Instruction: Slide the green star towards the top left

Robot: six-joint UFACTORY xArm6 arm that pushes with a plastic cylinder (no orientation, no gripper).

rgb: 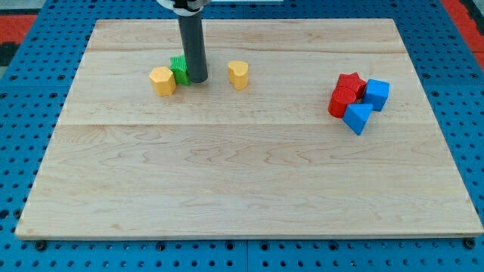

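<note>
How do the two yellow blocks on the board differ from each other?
The yellow hexagon-like block sits at the view's left of my tip, touching the green star; the yellow heart-like block sits at my tip's right, standing alone. The left one looks faceted and wider; the right one has a notched top and looks narrower. Both are yellow and lie in the board's upper part.

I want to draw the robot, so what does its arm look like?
Draw my arm as a straight, smooth, dark grey rod, round like a thick crayon. It comes down from a white and black holder at the view's top. My tip is flat and plain. I see no cables, stickers or markings.
</note>
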